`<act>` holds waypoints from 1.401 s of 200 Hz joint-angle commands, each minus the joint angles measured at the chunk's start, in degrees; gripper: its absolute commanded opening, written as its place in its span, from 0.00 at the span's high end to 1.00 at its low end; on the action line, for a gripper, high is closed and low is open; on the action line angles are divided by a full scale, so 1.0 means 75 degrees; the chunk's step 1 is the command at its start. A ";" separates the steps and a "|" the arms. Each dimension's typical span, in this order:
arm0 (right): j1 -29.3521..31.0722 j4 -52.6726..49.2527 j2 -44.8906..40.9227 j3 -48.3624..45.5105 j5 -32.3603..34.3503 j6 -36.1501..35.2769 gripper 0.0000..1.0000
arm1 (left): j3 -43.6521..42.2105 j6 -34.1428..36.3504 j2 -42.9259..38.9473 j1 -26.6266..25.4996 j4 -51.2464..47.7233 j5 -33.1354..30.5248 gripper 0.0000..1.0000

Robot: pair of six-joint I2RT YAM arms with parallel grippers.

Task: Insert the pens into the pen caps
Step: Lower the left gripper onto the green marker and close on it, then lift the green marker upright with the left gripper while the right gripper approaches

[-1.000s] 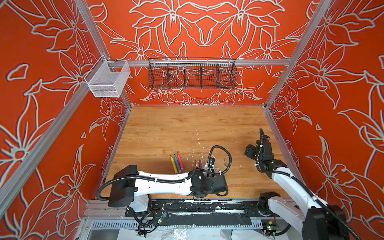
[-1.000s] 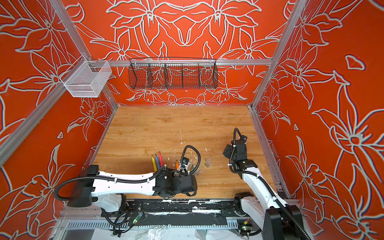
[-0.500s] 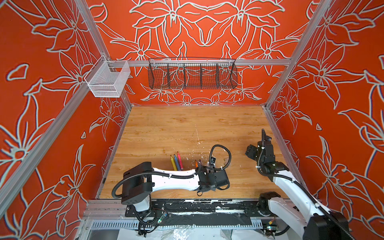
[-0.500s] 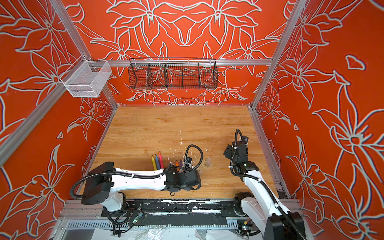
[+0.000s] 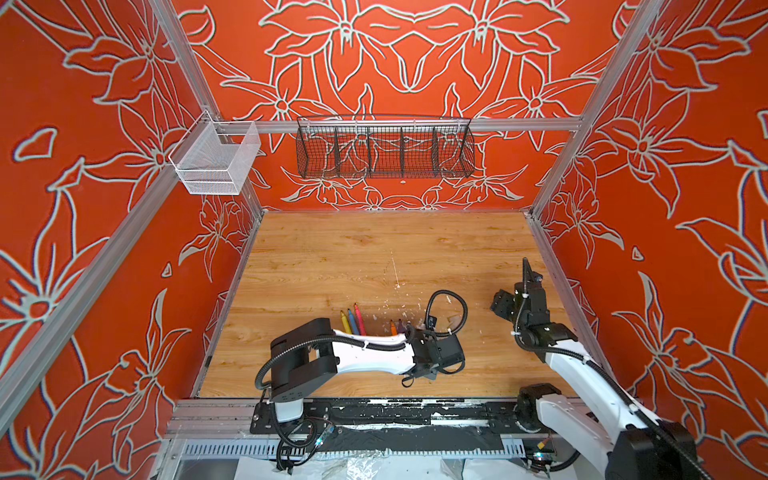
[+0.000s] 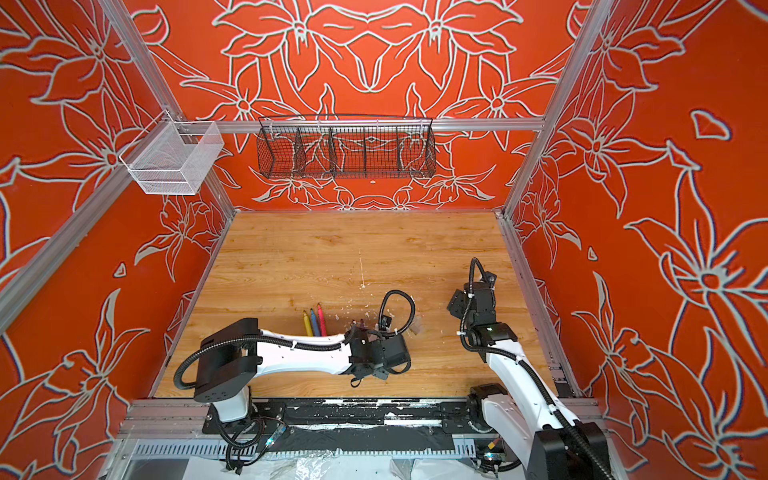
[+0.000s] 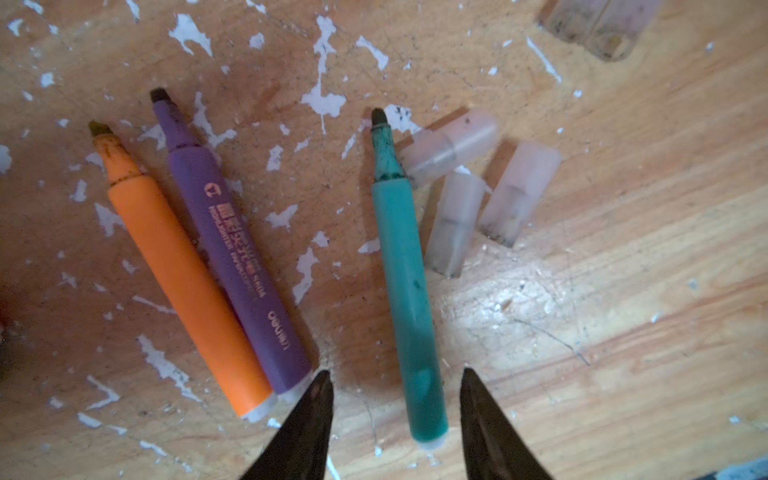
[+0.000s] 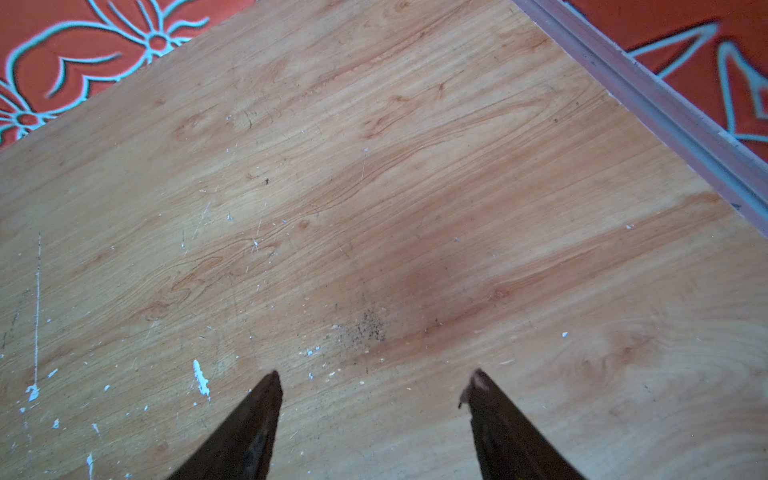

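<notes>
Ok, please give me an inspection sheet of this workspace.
Surface: wooden table, scratched, white flecks.
Job's things: teal pen, orange pen, purple pen uncapped; yellow pen, blue pen, pink pen together; three clear caps beside the teal tip, two caps apart.
Clutter: nothing seen.
Claws: left claw open astride the teal pen's rear; right claw open, empty.
Cables: black cable loops at the left wrist.
Surroundings: flowered orange walls, black wire basket, white mesh basket.

Black wire basket (image 5: 384,151), white mesh bin (image 5: 214,162)
</notes>
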 commanded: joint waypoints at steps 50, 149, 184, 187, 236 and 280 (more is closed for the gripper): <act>-0.0021 -0.0062 -0.0054 -0.0042 0.0053 0.0126 0.29 | 0.0278 0.0060 0.0593 0.0272 -0.0050 0.0262 0.60; -0.0027 -0.0073 -0.0081 -0.0055 0.0066 0.0132 0.31 | 0.0222 -0.0036 0.0954 0.0282 0.0084 0.0562 0.84; -0.0017 -0.0093 -0.0127 -0.0075 0.0065 0.0141 0.31 | 0.0188 0.0020 0.0864 0.0483 0.0098 0.0625 0.95; -0.0025 -0.0100 -0.0137 -0.0076 0.0065 0.0143 0.31 | 0.0176 0.0012 0.0855 0.0492 0.0104 0.0625 0.96; -0.0021 -0.0114 -0.0189 -0.0106 0.0103 0.0166 0.32 | -0.0163 0.0143 0.0208 0.0668 0.0162 0.0647 1.00; -0.0020 -0.0095 -0.0262 -0.0140 0.0101 0.0165 0.32 | -0.0146 0.0539 -0.1217 0.1041 -0.0170 0.0590 1.00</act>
